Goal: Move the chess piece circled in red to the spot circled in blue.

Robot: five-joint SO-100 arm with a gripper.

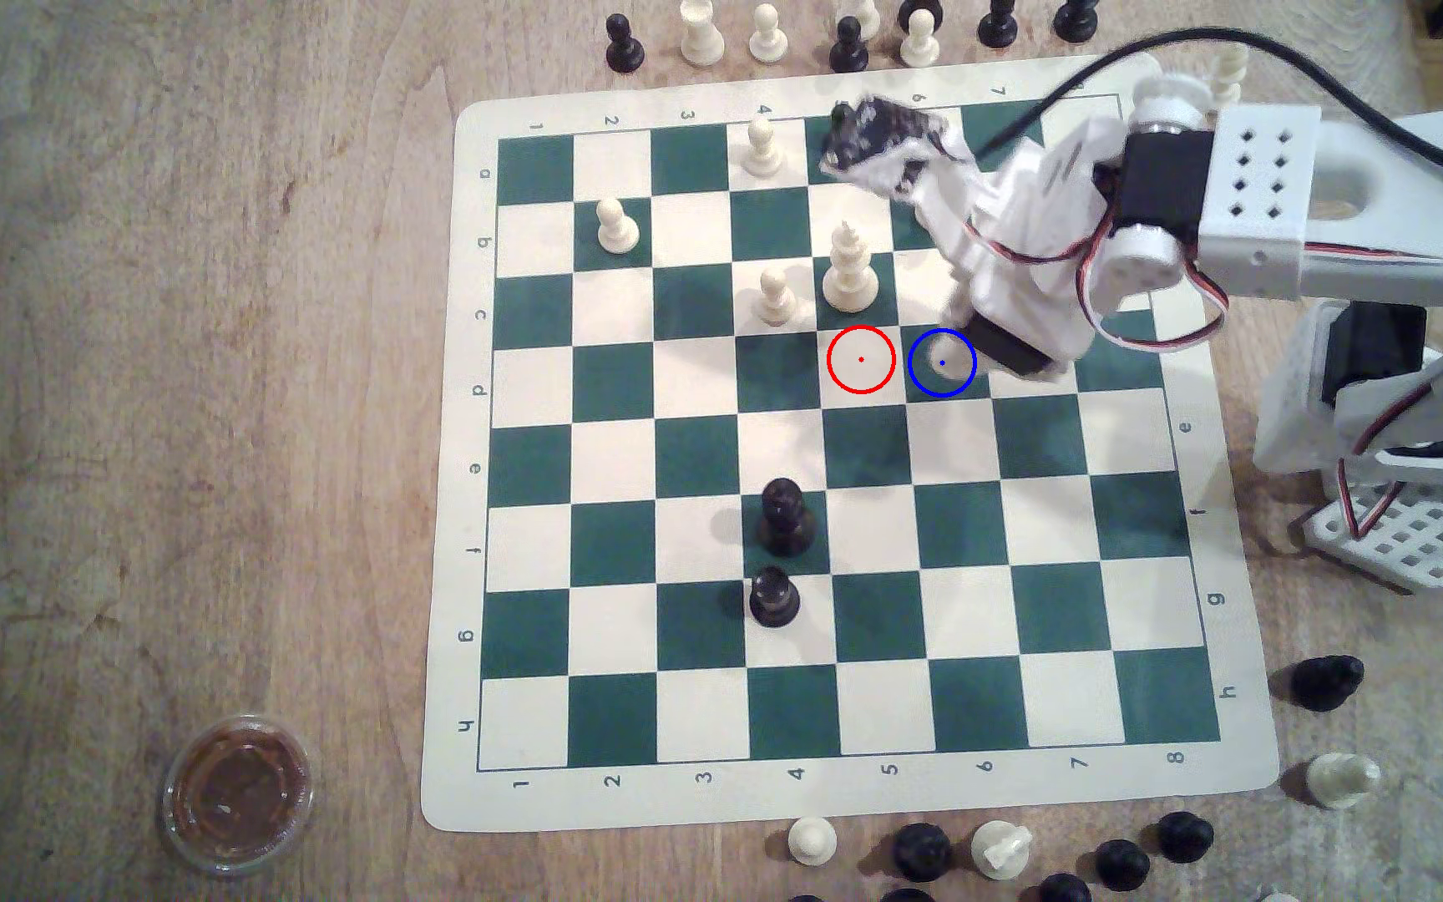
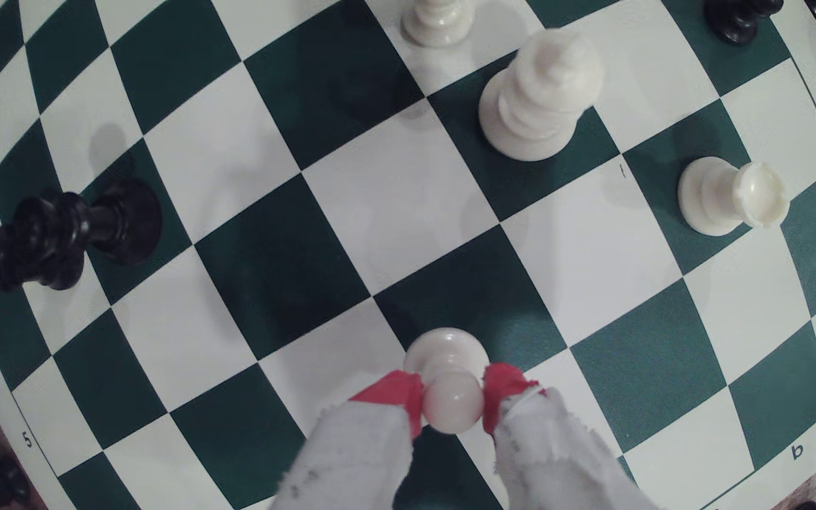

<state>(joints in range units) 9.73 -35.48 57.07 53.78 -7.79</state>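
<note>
The chess piece, a small cream pawn [image 1: 944, 358] with a ball head, stands inside the blue ring in the exterior view. My gripper [image 1: 952, 334] comes down on it from the exterior view's right. In the wrist view the red-tipped fingers [image 2: 398, 392] press on both sides of the pawn's head [image 2: 452, 403], so my gripper [image 2: 452, 399] is shut on the pawn. Its round base hangs over or rests on a dark green square; I cannot tell which. The spot [image 1: 924, 383] is that dark green square. The red-ringed cream square [image 1: 861, 358] beside it is bare.
A tall cream king [image 1: 850, 269] and a cream pawn [image 1: 774, 295] stand just beyond the red ring. A cream rook [image 2: 734, 196] stands near the arm. Two black pieces [image 1: 783, 516] sit mid-board. Captured pieces line the board's edges, and a lidded cup [image 1: 236, 794] sits at the exterior view's lower left.
</note>
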